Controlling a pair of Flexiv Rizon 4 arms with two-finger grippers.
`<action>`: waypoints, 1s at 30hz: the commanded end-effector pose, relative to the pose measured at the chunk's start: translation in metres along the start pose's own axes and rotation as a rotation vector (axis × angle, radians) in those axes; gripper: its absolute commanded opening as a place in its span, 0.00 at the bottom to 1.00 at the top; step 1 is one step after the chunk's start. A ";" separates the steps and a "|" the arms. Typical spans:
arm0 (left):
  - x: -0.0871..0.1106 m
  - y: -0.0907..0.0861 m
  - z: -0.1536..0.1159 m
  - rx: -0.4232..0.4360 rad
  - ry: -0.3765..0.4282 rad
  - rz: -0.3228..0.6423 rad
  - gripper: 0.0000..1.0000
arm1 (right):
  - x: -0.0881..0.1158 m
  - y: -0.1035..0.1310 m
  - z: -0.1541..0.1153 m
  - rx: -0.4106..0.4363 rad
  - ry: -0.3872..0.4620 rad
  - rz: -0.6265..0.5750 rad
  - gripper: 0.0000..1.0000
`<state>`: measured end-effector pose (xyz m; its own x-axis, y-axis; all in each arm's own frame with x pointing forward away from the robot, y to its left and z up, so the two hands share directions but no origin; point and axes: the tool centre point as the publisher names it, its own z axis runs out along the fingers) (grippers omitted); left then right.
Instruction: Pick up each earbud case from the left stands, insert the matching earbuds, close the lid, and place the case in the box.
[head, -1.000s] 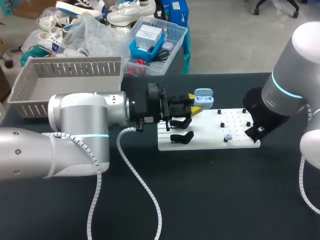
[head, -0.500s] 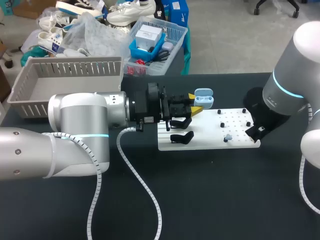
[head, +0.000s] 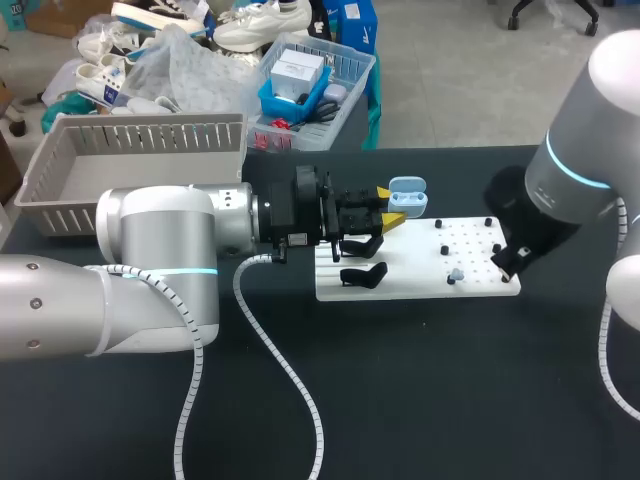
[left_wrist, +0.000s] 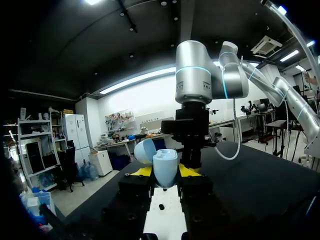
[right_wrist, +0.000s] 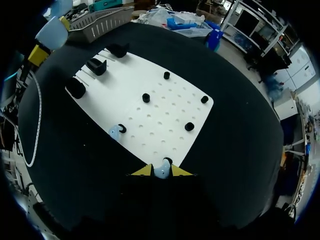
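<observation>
Our left end effector (left_wrist: 166, 174) holds the pale blue earbud case (head: 408, 197) off the surface (head: 450, 400), near the 11 o'clock corner of the white pegboard (right_wrist: 130, 75). Its yellow tips are parted only by the width of the case body and press on both flanks. The lid (left_wrist: 144, 151) stands open and the cavity faces up.

At the board's 3 o'clock edge, our right end effector (right_wrist: 161, 171) sits low, its tips drawn close on either side of a pale blue earbud (right_wrist: 161, 174), which they appear to pinch. A second earbud (right_wrist: 114, 132) lies on the board beside a black peg. The black stands (head: 362, 275) line the board's 9 o'clock side. The grey slatted basket (head: 130, 150) waits at the surface's 10 o'clock.

We judge the case light, rigid and smooth, so it could twist in a loose hold. The grip belongs on the lower body, clear of hinge and lid. The earbud looks tiny, glossy and rounded, and could slip free under too much pressure. It wants a light pinch across its widest part.
</observation>
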<state>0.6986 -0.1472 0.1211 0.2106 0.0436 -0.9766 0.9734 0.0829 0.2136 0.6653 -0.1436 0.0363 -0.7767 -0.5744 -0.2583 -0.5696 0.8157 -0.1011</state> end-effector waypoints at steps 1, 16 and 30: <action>0.001 0.000 0.000 -0.002 -0.002 0.001 0.00 | 0.001 0.003 -0.007 -0.002 -0.019 -0.007 0.00; 0.001 0.000 0.000 -0.002 -0.002 0.001 0.00 | 0.000 0.004 -0.009 -0.002 -0.023 -0.008 0.00; 0.001 0.000 0.000 -0.002 -0.002 0.001 0.00 | 0.001 0.007 -0.014 0.026 -0.014 0.068 0.00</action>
<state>0.6986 -0.1472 0.1211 0.2106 0.0435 -0.9766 0.9734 0.0830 0.2136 0.6623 -0.1417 0.0447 -0.7946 -0.5413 -0.2750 -0.5412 0.8368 -0.0836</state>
